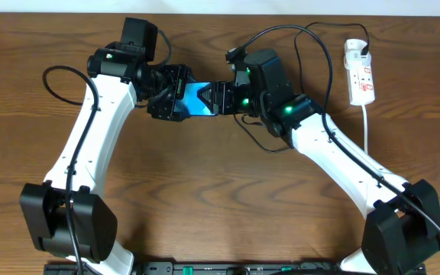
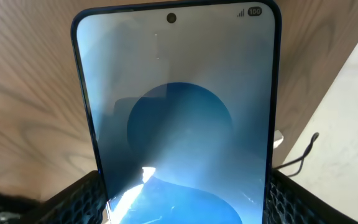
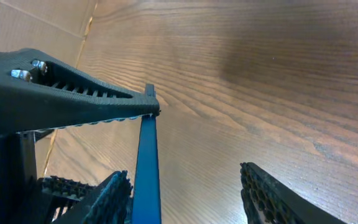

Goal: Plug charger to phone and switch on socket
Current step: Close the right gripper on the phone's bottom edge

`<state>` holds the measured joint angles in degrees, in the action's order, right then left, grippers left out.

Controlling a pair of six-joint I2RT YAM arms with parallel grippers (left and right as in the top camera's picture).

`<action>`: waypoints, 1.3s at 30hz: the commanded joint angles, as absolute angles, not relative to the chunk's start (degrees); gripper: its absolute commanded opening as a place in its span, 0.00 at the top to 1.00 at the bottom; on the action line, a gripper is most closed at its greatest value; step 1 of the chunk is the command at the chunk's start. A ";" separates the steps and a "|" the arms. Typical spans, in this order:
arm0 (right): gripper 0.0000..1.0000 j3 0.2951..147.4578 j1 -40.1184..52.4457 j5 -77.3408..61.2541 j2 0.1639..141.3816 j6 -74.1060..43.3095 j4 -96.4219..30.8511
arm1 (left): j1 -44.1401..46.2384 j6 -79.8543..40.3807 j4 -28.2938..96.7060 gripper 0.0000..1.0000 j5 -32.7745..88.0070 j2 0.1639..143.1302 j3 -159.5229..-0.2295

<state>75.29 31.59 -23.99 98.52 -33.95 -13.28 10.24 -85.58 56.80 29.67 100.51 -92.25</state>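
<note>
Wood table (image 1: 205, 191) wide around phone (image 1: 199, 98) edges

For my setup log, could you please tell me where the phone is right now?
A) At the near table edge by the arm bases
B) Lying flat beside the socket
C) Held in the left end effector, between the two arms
C: the left wrist view shows the phone rising from between the textured fingers of the left end effector, and overhead it sits mid-table between the wrists, well apart from the socket.
</note>
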 commanded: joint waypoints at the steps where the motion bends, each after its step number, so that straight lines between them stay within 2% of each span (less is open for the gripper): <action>1: 0.44 76.23 31.94 -23.90 99.07 -33.87 -12.64 | 10.07 -83.88 56.93 0.93 27.09 99.57 -92.60; 5: 0.47 76.23 32.05 -23.90 99.29 -34.44 -12.27 | 10.07 -82.28 56.88 0.93 25.89 99.57 -92.60; 9: 0.56 76.23 32.82 -23.94 100.31 -36.42 -11.49 | 10.07 -82.08 56.77 0.93 25.85 99.57 -92.60; 17: 0.61 76.23 33.67 -24.58 100.92 -37.32 -10.00 | 10.07 -82.13 56.25 0.93 25.80 99.59 -92.60; 30: 0.78 76.23 33.80 -24.77 100.92 -37.71 -8.95 | 10.07 -82.15 56.27 0.92 23.66 99.59 -92.60; 39: 0.81 76.23 33.85 -25.17 100.92 -37.71 -8.99 | 10.07 -82.17 56.25 0.93 23.27 99.59 -92.60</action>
<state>75.29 33.56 -24.86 100.68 -37.54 -8.95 10.24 -82.48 56.40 24.36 100.51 -92.25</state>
